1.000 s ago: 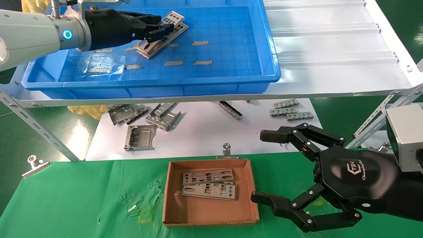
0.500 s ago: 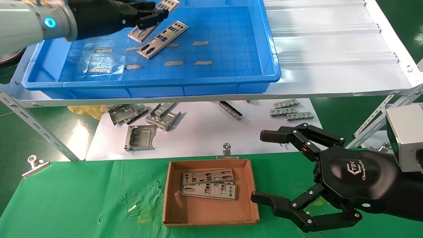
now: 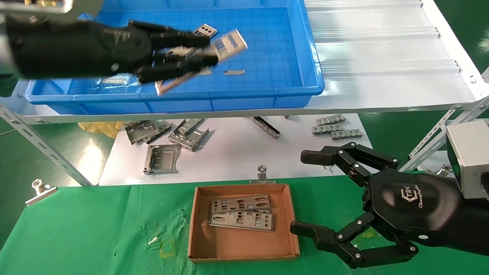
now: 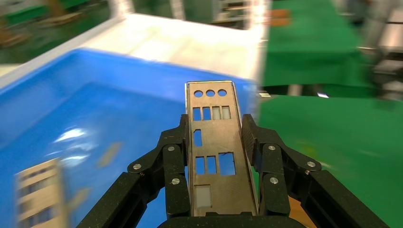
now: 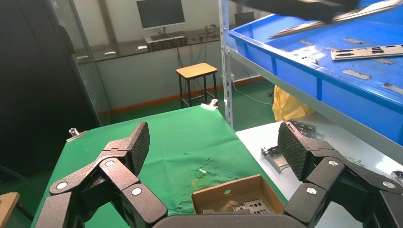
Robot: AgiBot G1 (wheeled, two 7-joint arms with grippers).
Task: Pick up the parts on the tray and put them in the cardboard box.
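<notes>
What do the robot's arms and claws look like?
Both tools are black, each with two jointed fingers joined by silver pins. The right tool has ridged pads, a rounded black shell with small white lettering, and a silver-grey block behind. The left tool is black too.

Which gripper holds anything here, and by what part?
Left gripper clamps a silver part by its long edges; right gripper holds nothing.

Glossy blue plastic tray (image 3: 267, 91); thin silver metal part (image 4: 214, 156) with a dull sheen; matt brown cardboard box (image 3: 244, 250); crinkled green cloth (image 3: 88, 229); matt black gripper fingers (image 4: 171, 161).
</notes>
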